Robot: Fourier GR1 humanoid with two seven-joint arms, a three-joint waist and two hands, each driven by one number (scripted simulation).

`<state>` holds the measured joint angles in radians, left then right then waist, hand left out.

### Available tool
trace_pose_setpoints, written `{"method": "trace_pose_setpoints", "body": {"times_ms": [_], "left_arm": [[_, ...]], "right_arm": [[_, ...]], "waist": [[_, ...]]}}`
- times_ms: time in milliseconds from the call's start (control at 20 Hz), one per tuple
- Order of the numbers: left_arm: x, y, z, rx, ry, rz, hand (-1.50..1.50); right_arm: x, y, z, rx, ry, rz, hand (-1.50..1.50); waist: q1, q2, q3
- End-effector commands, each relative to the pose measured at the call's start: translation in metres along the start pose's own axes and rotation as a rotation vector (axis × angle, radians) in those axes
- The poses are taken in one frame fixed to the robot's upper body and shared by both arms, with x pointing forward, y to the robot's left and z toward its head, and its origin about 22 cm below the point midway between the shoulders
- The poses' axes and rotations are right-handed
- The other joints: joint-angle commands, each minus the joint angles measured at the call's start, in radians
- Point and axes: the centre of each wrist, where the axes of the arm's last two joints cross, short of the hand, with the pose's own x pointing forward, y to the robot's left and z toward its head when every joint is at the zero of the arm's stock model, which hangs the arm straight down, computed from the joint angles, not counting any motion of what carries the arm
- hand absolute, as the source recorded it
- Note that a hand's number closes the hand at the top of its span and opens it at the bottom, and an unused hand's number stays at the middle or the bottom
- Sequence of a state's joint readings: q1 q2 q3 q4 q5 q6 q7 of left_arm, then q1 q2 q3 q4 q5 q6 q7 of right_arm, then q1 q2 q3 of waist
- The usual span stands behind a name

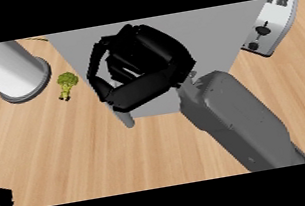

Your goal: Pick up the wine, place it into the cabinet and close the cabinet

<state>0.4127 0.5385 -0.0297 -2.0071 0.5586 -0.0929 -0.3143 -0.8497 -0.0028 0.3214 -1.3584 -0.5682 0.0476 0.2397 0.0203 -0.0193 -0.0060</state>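
Head view: right robot hand (pixel 142 66) curled over grey cabinet (pixel 208 35).

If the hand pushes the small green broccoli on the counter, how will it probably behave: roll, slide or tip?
The broccoli lies on its side on the wooden counter, so it can hardly tip further. Its bumpy head and thin stalk suggest that it would wobble or turn instead of rolling straight. It looks small beside the right hand, so it is probably light and easily pushed.

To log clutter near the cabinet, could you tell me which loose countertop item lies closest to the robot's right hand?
The broccoli, small and green, lies just left of the right hand; the toaster and the white cylinder sit farther off.
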Motion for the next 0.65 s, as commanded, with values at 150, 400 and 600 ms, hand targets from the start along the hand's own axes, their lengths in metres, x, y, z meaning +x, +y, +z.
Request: {"method": "trace_pose_setpoints", "body": {"times_ms": [150,400,600], "left_arm": [[-0.002,0.005,-0.002,-0.008,-0.003,0.001,1.5],[-0.005,0.002,-0.002,-0.036,-0.01,0.008,1.5],[-0.002,-0.001,-0.006,-0.025,-0.012,0.01,1.5]], "right_arm": [[0.003,-0.069,0.007,-0.144,0.016,0.037,1.5],[-0.009,-0.083,0.009,-0.145,0.027,0.072,1.5],[-0.017,-0.085,0.018,-0.125,0.021,0.068,1.5]], "waist": [[0.002,0.027,0.005],[0.018,0.036,0.005],[0.0,0.031,0.006]]}}
